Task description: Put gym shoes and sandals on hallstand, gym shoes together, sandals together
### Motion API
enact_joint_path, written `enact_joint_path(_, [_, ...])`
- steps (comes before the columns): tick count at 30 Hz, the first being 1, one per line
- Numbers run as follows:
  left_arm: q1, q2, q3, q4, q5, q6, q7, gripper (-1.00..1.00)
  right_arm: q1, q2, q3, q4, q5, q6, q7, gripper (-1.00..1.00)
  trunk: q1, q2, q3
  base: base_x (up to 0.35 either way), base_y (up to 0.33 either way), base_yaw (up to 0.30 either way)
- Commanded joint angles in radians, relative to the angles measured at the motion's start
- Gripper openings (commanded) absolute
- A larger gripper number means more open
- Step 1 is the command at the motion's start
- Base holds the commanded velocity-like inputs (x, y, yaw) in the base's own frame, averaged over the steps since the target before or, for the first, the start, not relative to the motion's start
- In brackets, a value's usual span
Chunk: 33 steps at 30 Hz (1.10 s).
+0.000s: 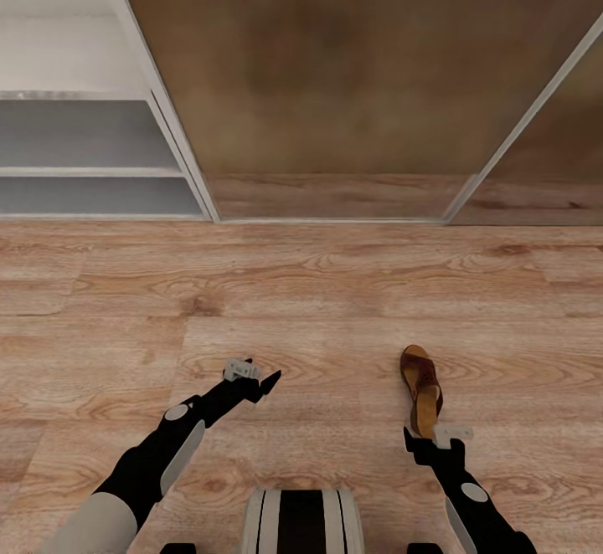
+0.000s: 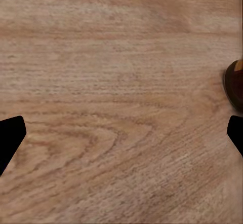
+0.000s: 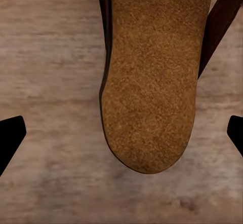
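Dark brown sandal (image 1: 421,388) with tan footbed; light brown, grained floor (image 1: 301,303).

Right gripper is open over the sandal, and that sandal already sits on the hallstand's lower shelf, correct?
Not quite. The right gripper is open over the sandal, but the sandal lies on the corridor floor, well clear of the hallstand, as the head view shows.

My arms are glossy black, with a pale grey shell on the left upper arm and small round grey caps at the joints. Each hand, my left hand (image 1: 270,382) and right hand (image 1: 408,437), carries a light grey bracket and black pointed fingertips (image 2: 10,135). My base shows black and white stripes.
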<state>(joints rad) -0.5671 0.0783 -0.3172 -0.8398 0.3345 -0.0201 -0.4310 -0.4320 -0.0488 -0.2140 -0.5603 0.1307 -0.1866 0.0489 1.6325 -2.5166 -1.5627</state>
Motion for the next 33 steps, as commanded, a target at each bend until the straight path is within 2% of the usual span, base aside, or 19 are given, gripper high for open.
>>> enact_joint_path(1, [-0.003,0.001,-0.004,-0.002,0.007,-0.002,0.0,1.0,-0.001,0.0,-0.007,0.001,0.01,-0.004,0.005,1.0,0.0,0.0,0.0,0.0,0.0,0.0])
enact_joint_path(12, [-0.007,0.001,-0.005,-0.02,0.001,-0.001,0.0,1.0,-0.001,-0.003,-0.009,0.0,0.009,-0.004,0.002,1.0,0.0,0.0,0.0,0.0,0.0,-0.006])
enact_joint_path(21, [-0.002,0.001,-0.006,-0.024,0.001,-0.001,0.0,1.0,-0.001,-0.003,-0.01,0.0,0.009,-0.002,0.002,1.0,0.0,0.0,0.0,0.0,0.0,-0.198])
enact_joint_path(28, [-0.003,0.001,-0.006,-0.024,0.003,-0.001,0.0,1.0,-0.001,-0.003,-0.01,0.0,0.009,-0.004,0.001,1.0,0.0,0.0,0.0,0.0,0.0,-0.051])
enact_joint_path(33, [-0.003,0.001,-0.006,-0.024,0.005,-0.001,-0.001,1.0,-0.001,-0.003,-0.01,0.0,0.009,-0.003,0.001,1.0,0.002,-0.001,-0.02,0.0,0.0,-0.008])
